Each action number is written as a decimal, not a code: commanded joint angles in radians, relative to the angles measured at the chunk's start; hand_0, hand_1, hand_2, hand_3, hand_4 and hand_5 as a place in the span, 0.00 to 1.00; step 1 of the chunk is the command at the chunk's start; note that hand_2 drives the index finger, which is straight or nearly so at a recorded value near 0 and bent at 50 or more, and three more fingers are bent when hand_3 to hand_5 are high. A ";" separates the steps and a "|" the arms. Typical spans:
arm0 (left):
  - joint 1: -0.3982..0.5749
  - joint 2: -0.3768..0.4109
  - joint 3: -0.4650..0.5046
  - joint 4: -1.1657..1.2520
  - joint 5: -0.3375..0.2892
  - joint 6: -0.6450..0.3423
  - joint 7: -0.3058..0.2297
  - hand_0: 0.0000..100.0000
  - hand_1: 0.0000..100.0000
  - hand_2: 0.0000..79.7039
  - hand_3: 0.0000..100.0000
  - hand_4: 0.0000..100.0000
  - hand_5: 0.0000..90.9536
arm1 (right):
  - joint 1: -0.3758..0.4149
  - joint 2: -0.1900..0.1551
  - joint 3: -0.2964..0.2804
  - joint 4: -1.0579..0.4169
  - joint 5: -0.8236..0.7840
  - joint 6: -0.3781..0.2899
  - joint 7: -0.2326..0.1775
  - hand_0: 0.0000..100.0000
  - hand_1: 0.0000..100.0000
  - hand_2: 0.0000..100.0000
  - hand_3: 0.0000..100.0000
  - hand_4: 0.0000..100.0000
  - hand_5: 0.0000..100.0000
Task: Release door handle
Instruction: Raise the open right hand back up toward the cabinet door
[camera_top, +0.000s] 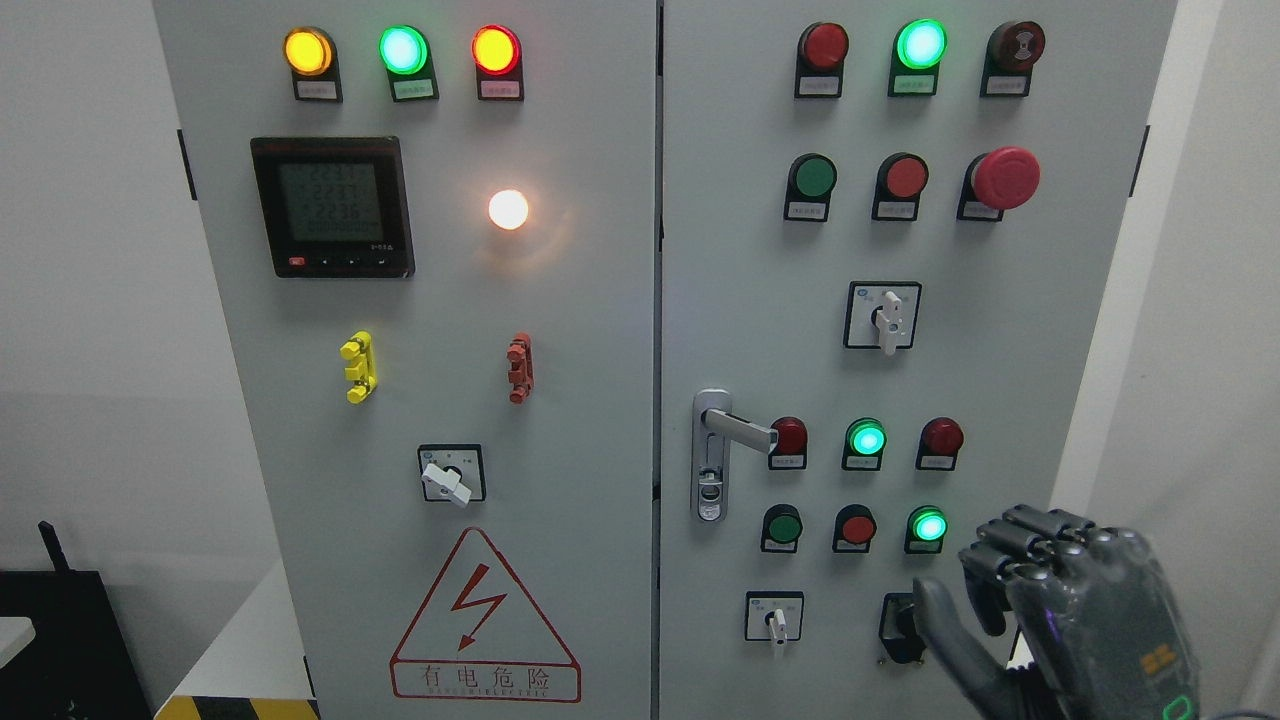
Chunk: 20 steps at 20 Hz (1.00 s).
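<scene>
Right hand (1060, 610), fingers loosely curled and holding nothing, hangs well apart from the door handle (738, 432).

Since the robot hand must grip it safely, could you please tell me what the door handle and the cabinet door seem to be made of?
The door handle looks like brushed or satin metal: silvery grey with soft highlights on its lever and backplate. The cabinet door seems to be painted sheet metal, with a flat, even, matte light-grey surface. The right robot hand appears to be dark grey plastic, slightly glossy.

Even bright light, sharp focus, glaring white lamp (508, 209)
</scene>
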 joint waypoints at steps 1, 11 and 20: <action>0.000 0.000 -0.001 -0.031 0.001 0.000 0.001 0.12 0.39 0.00 0.00 0.00 0.00 | -0.040 -0.193 0.006 -0.004 -0.120 0.000 -0.014 0.64 0.12 0.91 1.00 0.94 0.96; 0.000 0.000 -0.001 -0.031 0.000 0.000 0.001 0.12 0.39 0.00 0.00 0.00 0.00 | -0.044 -0.271 0.032 -0.004 -0.294 0.000 -0.001 0.62 0.10 0.61 1.00 0.90 0.95; 0.000 0.000 0.001 -0.031 0.000 0.000 0.001 0.12 0.39 0.00 0.00 0.00 0.00 | -0.124 -0.201 0.042 -0.004 -0.358 0.006 0.168 0.59 0.11 0.62 1.00 0.93 0.96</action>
